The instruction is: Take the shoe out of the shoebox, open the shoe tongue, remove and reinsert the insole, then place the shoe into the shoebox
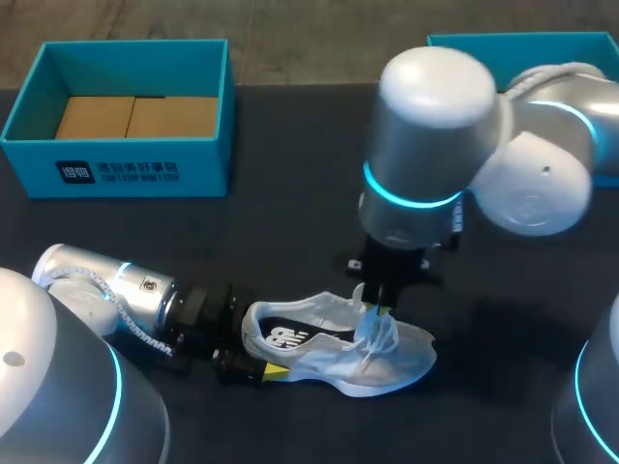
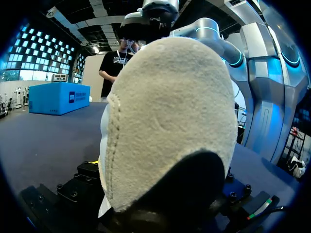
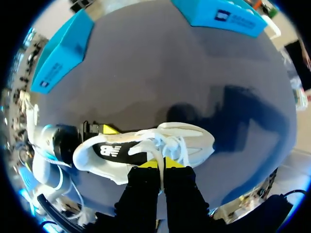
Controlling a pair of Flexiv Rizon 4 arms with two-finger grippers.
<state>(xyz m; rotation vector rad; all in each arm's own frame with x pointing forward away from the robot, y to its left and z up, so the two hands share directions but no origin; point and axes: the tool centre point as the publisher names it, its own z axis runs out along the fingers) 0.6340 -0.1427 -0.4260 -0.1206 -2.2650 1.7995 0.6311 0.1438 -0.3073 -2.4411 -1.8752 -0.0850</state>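
Observation:
A white shoe (image 1: 338, 362) stands on its sole on the dark table, toe to the right, its black insole (image 1: 290, 336) showing. My right gripper (image 1: 377, 311) hangs over the laces, shut on the white shoe tongue (image 3: 154, 154), which runs up between its yellow tips (image 3: 161, 164). My left gripper (image 1: 253, 346) lies low on the table at the heel, open, one yellow-tipped finger (image 1: 274, 372) along the near side. The fuzzy heel (image 2: 165, 121) fills the left wrist view, right between that gripper's fingers. The open blue shoebox (image 1: 135, 169) stands at the far left.
A second blue box (image 1: 522, 43) sits at the far right, partly behind my right arm. Dark table stretches between the shoebox and the shoe. In the right wrist view both blue boxes (image 3: 58, 56) (image 3: 223, 14) lie beyond the shoe.

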